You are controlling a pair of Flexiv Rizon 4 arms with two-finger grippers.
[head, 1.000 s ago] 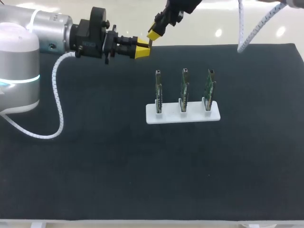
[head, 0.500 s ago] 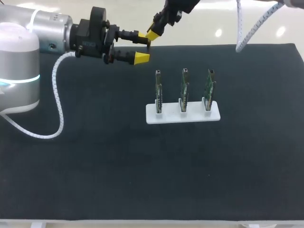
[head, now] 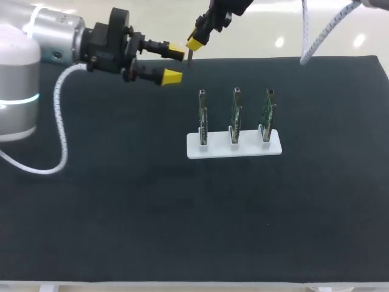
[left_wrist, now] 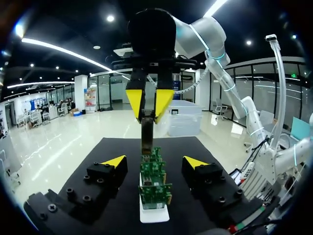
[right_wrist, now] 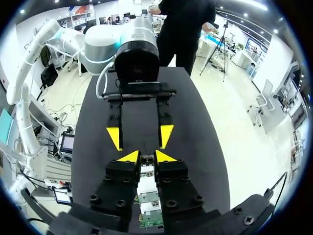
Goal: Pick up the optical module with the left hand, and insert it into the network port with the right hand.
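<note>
A black table [head: 91, 213] lay beneath our two arms. Our left gripper [head: 172, 63] hung over its far side, with its fingers apart and nothing held. Facing it, our right gripper [head: 194, 44] was clamped on the optical module [head: 190, 56], which pointed downward in the air. Nearer to us, a white stand [head: 234, 148] held three upright network port boards [head: 235, 115].

Slim module [left_wrist: 146, 134] upright in right claw [left_wrist: 148, 105]
</note>
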